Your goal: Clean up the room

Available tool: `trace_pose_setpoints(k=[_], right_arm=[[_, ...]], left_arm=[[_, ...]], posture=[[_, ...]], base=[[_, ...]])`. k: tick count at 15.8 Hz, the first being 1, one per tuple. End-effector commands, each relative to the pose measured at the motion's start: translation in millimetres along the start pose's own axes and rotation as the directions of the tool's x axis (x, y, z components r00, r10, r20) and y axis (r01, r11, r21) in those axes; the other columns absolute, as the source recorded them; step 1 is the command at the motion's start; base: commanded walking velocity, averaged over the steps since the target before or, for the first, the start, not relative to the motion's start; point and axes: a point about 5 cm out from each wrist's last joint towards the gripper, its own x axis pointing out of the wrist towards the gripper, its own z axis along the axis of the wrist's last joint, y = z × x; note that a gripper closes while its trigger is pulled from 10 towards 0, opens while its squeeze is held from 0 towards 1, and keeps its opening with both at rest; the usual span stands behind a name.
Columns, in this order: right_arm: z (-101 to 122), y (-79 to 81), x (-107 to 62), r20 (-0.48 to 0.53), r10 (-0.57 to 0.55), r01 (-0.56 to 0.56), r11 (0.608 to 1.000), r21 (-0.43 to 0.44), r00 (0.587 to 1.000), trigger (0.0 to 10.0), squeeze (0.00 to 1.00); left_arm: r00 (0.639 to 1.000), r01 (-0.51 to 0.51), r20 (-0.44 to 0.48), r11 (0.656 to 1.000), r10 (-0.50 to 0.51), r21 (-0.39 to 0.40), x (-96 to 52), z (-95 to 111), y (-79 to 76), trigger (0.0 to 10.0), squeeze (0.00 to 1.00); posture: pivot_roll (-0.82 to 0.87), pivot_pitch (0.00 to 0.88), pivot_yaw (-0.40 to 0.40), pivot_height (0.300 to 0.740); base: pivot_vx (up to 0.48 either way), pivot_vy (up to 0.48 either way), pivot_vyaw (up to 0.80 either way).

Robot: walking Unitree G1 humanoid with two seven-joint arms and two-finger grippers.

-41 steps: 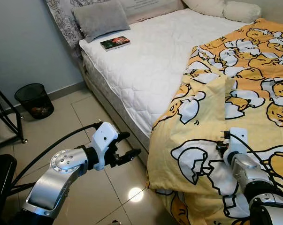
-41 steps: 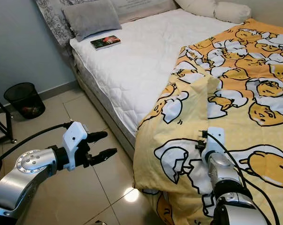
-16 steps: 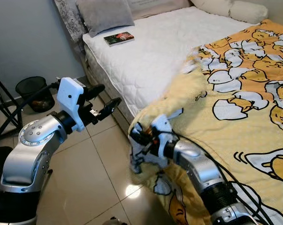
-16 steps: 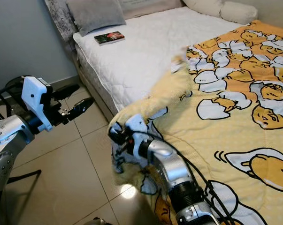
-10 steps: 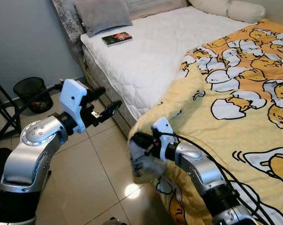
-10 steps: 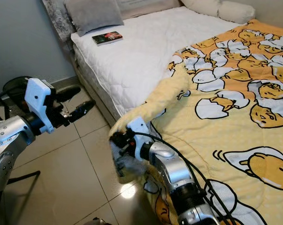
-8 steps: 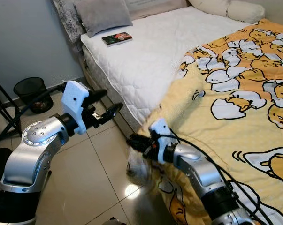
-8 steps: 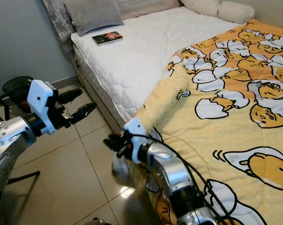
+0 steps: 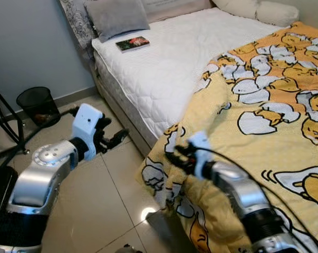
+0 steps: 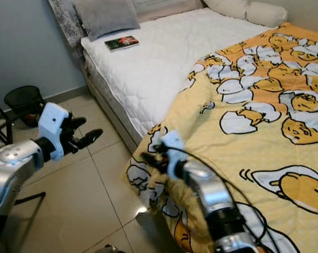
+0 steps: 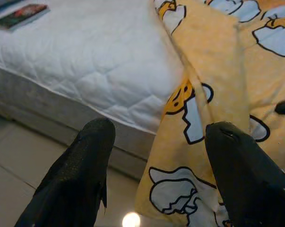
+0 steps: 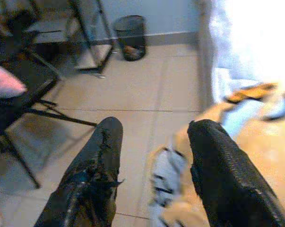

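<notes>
Left eye view: my left claw (image 9: pixel 118 138) hovers spread over the floor beside the bed (image 9: pixel 164 58). My right claw (image 9: pixel 175 157), fingers apart and empty, sits at the yellow blanket (image 9: pixel 264 105) drooping off the mattress edge. I judge bed-making underway; next, regrip that hanging corner.

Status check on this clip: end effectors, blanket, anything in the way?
Both end effectors open and empty: left over the floor by the bed, right above the blanket's hanging corner. Yellow blanket draped off the bed edge. Book on the mattress.

blanket (image 9: pixel 264 100): 1 | book (image 9: pixel 132 44): 1 | bin (image 9: pixel 37 104): 1 | grey pillow (image 9: pixel 116 17): 1
</notes>
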Motion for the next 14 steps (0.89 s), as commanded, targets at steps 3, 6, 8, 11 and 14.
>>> trace_pose_setpoints(k=[3, 6, 8, 11, 14], right_arm=[[2.7, -21.8, -19.3, 0.066, -0.254, 0.254, 0.967, 0.006, 0.965, 10.0, 1.00], [-0.3, -32.4, -37.6, 0.127, -0.434, 0.427, 0.901, 0.078, 0.892, 10.0, 0.00], [-7.4, -37.3, -58.2, 0.161, -0.563, 0.543, 0.825, 0.154, 0.811, 10.0, 0.00], [-13.0, -34.3, -71.2, 0.178, -0.618, 0.586, 0.784, 0.203, 0.766, 10.0, 0.00], [-20.1, -31.1, -81.6, 0.168, -0.672, 0.633, 0.738, 0.233, 0.722, 10.0, 0.00]], left_arm=[[0.998, -0.010, 0.061, 1.000, 0.011, -0.006, 10.8, -4.6, -18.1, 10.0, 0.00], [0.994, -0.014, 0.112, 1.000, 0.011, 0.028, 15.3, -1.3, -30.4, 10.0, 0.00], [0.992, -0.035, 0.126, 0.996, 0.024, 0.082, 18.7, -3.6, -40.5, 10.0, 0.94], [0.987, -0.073, 0.147, 0.995, 0.062, 0.066, 18.9, -4.8, -43.3, 10.0, 1.00], [0.975, -0.168, 0.160, 0.984, 0.157, 0.061, 17.7, -7.8, -39.8, 10.0, 1.00]], posture=[[0.02, 0.000, 0.075, 0.740], [0.01, 0.000, 0.082, 0.740], [0.00, 0.000, 0.094, 0.740], [-0.01, 0.000, 0.107, 0.740], [-0.01, 0.000, 0.110, 0.740]], base=[[0.000, 0.000, 0.00], [0.000, 0.000, 0.00], [0.000, 0.000, 0.00], [0.000, 0.000, 0.00], [0.000, 0.000, 0.00]])
